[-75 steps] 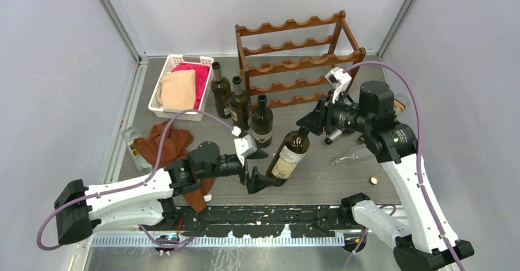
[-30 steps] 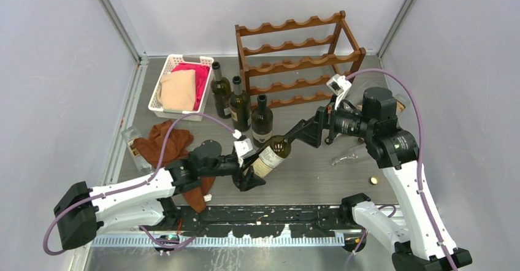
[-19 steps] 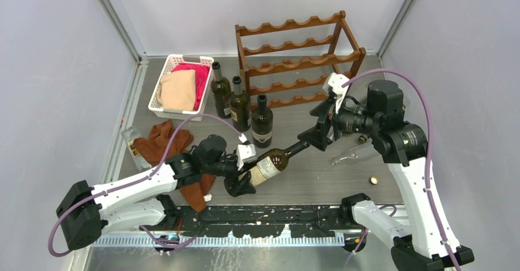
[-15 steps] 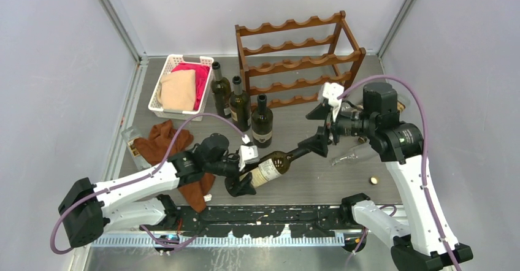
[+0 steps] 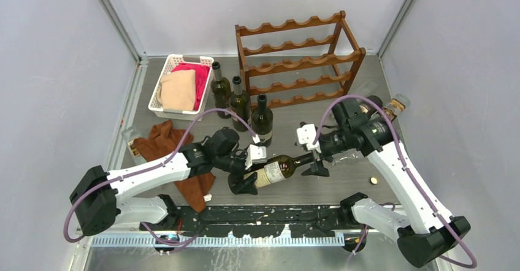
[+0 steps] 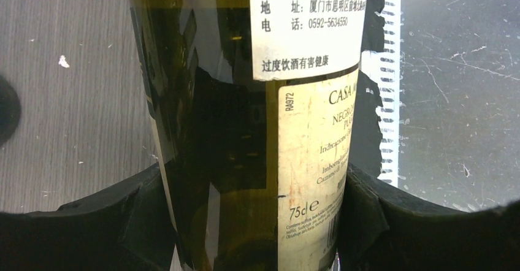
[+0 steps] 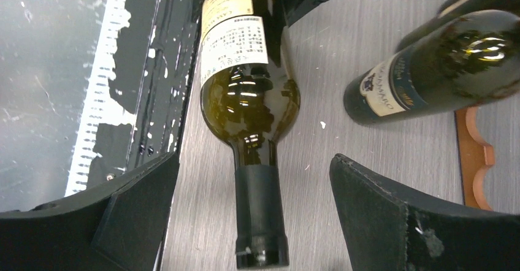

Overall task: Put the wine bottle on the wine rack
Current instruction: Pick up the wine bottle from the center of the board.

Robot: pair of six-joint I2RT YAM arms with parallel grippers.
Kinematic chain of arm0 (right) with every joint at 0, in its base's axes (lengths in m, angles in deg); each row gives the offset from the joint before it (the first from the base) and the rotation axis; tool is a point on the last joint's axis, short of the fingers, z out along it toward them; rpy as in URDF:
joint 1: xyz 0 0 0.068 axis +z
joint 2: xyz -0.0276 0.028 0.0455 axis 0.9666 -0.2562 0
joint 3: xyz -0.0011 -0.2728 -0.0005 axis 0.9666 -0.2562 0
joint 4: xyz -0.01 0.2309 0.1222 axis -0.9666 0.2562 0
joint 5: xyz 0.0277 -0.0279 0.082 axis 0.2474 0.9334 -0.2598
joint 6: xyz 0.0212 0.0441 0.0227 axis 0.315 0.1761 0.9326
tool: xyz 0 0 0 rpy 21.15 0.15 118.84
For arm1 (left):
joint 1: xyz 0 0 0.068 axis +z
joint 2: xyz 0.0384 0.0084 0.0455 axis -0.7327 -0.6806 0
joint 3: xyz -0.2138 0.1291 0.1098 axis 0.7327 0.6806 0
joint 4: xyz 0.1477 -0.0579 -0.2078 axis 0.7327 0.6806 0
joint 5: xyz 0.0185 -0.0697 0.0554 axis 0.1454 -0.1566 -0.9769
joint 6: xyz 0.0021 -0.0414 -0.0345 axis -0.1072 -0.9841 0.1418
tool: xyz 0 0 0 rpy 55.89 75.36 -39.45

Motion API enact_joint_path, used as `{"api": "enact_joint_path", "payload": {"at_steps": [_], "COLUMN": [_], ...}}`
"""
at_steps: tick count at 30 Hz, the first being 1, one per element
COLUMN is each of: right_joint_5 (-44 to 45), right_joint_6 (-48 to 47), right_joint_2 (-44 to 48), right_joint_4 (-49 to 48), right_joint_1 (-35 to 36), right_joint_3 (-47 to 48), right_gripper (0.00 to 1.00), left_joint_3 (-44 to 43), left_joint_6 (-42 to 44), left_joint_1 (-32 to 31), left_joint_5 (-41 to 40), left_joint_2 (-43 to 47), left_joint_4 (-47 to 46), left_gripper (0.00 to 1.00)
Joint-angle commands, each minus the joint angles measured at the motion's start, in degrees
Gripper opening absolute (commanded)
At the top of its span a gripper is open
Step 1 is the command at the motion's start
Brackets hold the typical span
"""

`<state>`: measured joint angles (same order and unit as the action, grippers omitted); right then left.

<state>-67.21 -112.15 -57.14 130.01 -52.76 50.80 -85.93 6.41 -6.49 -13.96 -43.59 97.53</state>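
Observation:
A dark green wine bottle [image 5: 279, 170] with a cream label lies nearly level, low over the table's near middle, neck pointing right. My left gripper [image 5: 245, 173] is shut on its lower body. In the left wrist view the black fingers [image 6: 132, 222] press both sides of the bottle [image 6: 257, 130]. My right gripper [image 5: 314, 159] is open around the neck. In the right wrist view the neck [image 7: 260, 216] sits between the wide-apart fingers [image 7: 392, 222], touching neither. The reddish-brown wine rack [image 5: 297, 59] stands at the back with bare rails.
Three upright dark bottles [image 5: 239, 102] stand left of the rack. A white basket [image 5: 160, 81] of cloths sits at back left, a brown cloth [image 5: 165, 145] in front. A clear glass bottle [image 5: 352, 154] and a cork [image 5: 372, 179] lie by my right arm.
My right gripper let go of the neck, opened wide and swung down and toward the table's near edge to straddle it. The bottle was tipped from a steep tilt to nearly level.

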Motion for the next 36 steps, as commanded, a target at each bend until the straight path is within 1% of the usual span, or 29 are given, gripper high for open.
{"api": "enact_joint_path", "payload": {"at_steps": [1, 7, 16, 22, 26, 36], "right_joint_5": [6.81, 11.94, 15.41, 15.89, 17.97, 20.17], "right_joint_6": [0.77, 8.05, 10.52, 10.76, 10.71, 11.12], "right_joint_2": [-0.02, -1.68, -3.82, -4.83, -5.04, -5.12], "right_joint_4": [-6.66, -14.4, -17.46, -17.37, -17.44, -18.85], "right_joint_1": [5.77, 10.9, 16.85, 18.83, 19.68, 20.09], "right_joint_3": [-2.16, -4.24, -5.66, -5.64, -6.17, -7.69], "right_gripper": [0.98, 1.0, 1.0, 0.99, 0.99, 1.0], "left_joint_3": [-5.15, -6.02, -6.72, -6.82, -6.57, -6.21], "left_joint_6": [2.0, 2.11, 1.79, 2.41, 2.37, 2.11], "left_joint_1": [0.08, 0.08, 0.08, 0.08, 0.08, 0.08], "left_joint_5": [5.19, 5.58, 6.36, 6.34, 6.31, 6.25], "left_joint_2": [-0.3, -0.96, -1.83, -2.02, -1.8, -1.54], "left_joint_4": [-4.04, -3.7, -4.36, -3.87, -4.16, -4.61], "left_gripper": [0.0, 0.0, 0.0, 0.0, 0.0, 0.0]}}
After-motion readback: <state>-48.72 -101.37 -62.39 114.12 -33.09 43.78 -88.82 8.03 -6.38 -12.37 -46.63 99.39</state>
